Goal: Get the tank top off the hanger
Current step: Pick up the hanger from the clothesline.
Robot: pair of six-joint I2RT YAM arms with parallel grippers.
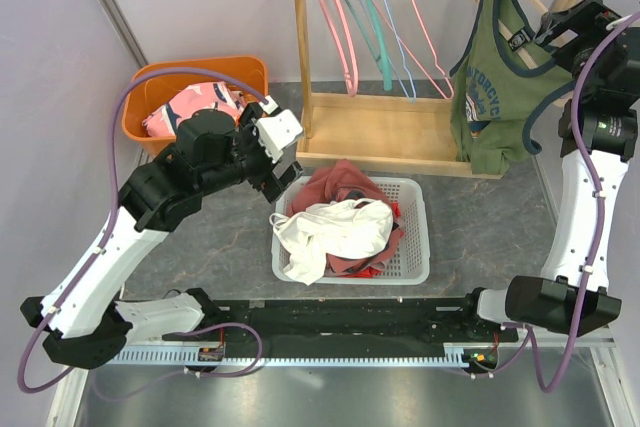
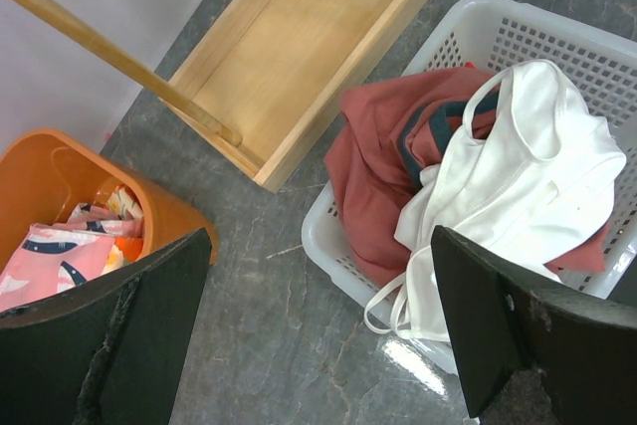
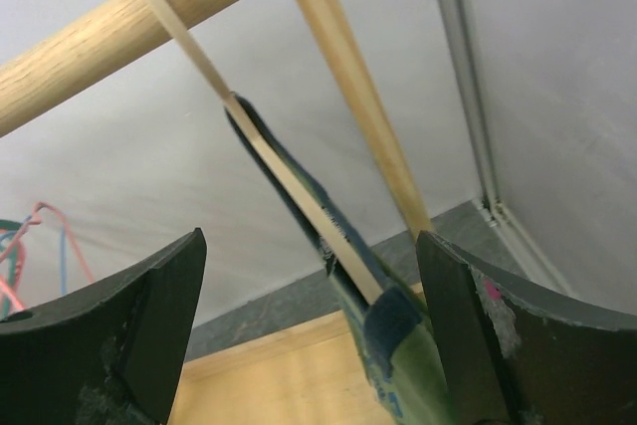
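Right wrist view: the right fingers (image 3: 518,345) stand spread wide and grip nothing. Between them, at about 6 o'clock, runs the pale arm of the hanger (image 3: 299,201), with the tank top (image 3: 418,380) draped over it by its dark-edged strap (image 3: 386,323). The wooden rail (image 3: 100,47) crosses at 11 o'clock.

From above, the tank top (image 1: 485,97) hangs at roughly 2 o'clock on the rack (image 1: 385,132), and the right fingers (image 1: 528,39) are up at its shoulder.

The left fingers (image 2: 129,335) are also wide apart and empty. They hover over the worktop (image 2: 289,316), with the orange bin (image 2: 60,186) at 9 o'clock and the white basket (image 2: 557,47) of clothes at 2 o'clock.

The step in hand looks like lining up on the strap. Next, the fingers need to close on cloth alone, not the wood, then draw the strap off the end of the hanger arm.
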